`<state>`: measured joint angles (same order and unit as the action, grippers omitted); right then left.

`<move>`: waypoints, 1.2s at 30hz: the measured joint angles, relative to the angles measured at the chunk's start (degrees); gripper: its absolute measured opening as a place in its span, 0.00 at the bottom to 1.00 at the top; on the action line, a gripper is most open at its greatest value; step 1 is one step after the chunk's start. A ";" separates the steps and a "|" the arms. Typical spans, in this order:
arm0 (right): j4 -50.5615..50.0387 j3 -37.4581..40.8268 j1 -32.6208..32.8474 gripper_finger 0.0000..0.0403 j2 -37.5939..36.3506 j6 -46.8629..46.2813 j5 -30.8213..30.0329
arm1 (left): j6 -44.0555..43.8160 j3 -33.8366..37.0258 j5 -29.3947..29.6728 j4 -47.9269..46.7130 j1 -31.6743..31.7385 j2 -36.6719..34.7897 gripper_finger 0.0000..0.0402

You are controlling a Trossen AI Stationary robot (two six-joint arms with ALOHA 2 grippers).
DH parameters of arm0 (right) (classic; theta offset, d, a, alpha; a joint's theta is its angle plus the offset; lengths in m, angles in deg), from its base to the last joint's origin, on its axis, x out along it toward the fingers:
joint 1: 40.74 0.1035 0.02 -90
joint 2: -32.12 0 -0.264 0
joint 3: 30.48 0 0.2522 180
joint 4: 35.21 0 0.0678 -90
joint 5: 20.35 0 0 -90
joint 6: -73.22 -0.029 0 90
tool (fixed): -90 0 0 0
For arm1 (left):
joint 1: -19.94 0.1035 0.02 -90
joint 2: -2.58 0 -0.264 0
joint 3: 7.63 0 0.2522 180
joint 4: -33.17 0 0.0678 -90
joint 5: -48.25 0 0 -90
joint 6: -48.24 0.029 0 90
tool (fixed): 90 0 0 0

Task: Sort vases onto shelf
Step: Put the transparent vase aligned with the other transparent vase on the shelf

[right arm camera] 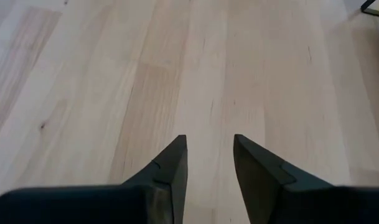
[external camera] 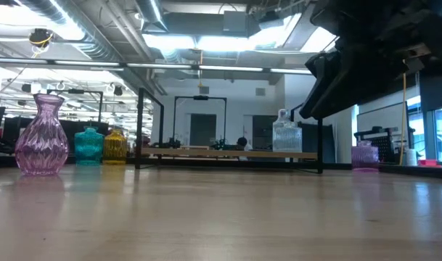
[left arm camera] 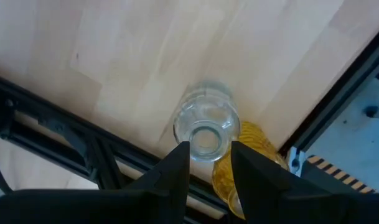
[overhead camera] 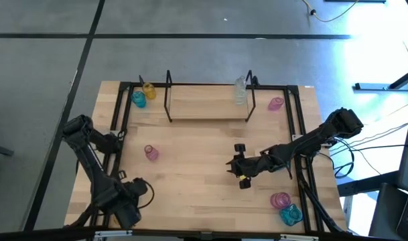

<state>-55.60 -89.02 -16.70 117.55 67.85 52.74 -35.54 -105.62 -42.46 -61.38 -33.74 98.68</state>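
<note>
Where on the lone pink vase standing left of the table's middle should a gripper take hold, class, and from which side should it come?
Probably at the narrow neck of the pink vase, coming straight down from above. It stands upright, flaring into a wide ribbed belly below the neck, which fingers may not span. Nothing stands close around it, so either gripper could descend freely.

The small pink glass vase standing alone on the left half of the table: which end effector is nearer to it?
Left. The left end effector is at the near-left edge, closer to the small pink glass vase. The right end effector hangs farther off, over the table's middle-right.
</note>
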 joint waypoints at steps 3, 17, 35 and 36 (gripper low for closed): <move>-0.01 0.00 0.00 0.29 0.00 0.02 -0.04 | -1.16 0.13 0.52 -0.01 -1.40 0.00 0.27; 1.05 3.06 -0.02 0.29 0.00 -0.28 -0.57 | -24.39 6.74 14.10 -0.18 -7.10 -13.11 0.27; 2.20 3.08 -0.04 0.29 0.00 -0.35 -0.61 | -22.62 15.39 8.17 11.11 -2.67 -13.81 0.33; 2.10 3.08 -0.04 0.29 0.00 -0.35 -0.59 | -22.56 15.39 7.46 11.24 -2.67 -13.81 0.34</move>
<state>-53.49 -85.93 -16.75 117.55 67.50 52.15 -58.10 -90.23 -35.00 -50.14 -36.41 84.87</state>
